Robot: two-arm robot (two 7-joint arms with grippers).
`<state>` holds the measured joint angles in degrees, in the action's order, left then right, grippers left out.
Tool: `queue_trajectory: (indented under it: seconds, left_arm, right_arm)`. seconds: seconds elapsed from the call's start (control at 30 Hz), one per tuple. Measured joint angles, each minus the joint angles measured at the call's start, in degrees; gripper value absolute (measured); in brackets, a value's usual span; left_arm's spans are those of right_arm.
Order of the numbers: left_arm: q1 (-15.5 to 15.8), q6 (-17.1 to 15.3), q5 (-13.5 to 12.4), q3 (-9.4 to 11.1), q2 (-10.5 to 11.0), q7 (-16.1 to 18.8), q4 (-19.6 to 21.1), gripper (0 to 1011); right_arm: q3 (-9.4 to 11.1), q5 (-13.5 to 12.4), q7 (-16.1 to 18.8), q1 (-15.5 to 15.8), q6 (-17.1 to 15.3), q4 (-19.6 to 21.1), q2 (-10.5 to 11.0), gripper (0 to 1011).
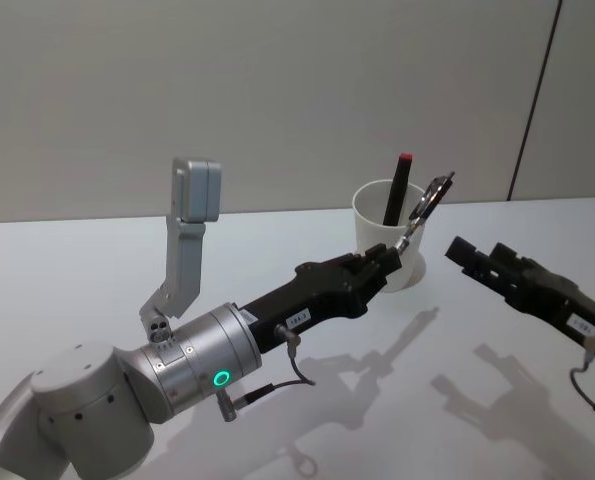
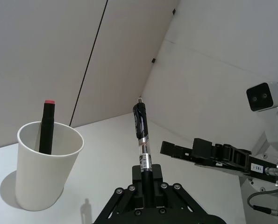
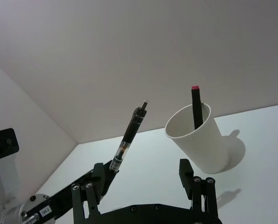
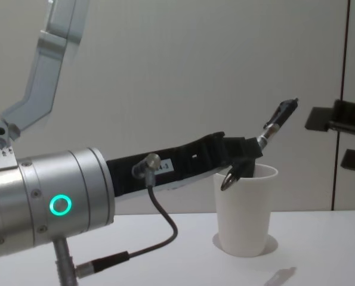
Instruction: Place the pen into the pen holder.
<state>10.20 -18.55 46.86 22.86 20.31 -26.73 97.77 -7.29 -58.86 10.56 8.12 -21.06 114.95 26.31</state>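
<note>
Looks about halfway done. Clamped by 1 end in the left claw (image 2: 147,179): the black-and-clear plastic pen (image 2: 141,133), slanting up and away from the claw's tips, lifted off the white surface (image 1: 277,240). Just beyond that claw and a little to its side: the plain white tapered paper cup serving as pen holder (image 2: 45,172), upright, apart from the held pen. Already inside the cup: 1 black pen with a red cap (image 2: 46,126), leaning on the rim. Left to do, as judged: bringing the held pen over the opening, lowering it in, letting go. Just to the right of the left claw: the right claw (image 3: 142,168), spread wide, holding nothing. No print on the cup. Small white label (image 1: 298,318) on the left arm and a printed band on the pen's barrel, both too small to read.
</note>
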Motion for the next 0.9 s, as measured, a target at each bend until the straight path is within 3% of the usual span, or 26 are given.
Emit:
queue_trajectory:
  seconds: [0.9]
  left_arm:
    - [0.0, 0.0, 0.0, 0.0, 0.0, 0.0, 0.0, 127]
  right_arm:
    - [-5.3, 0.4, -7.6, -3.0, 1.6, -2.0, -7.4, 1001]
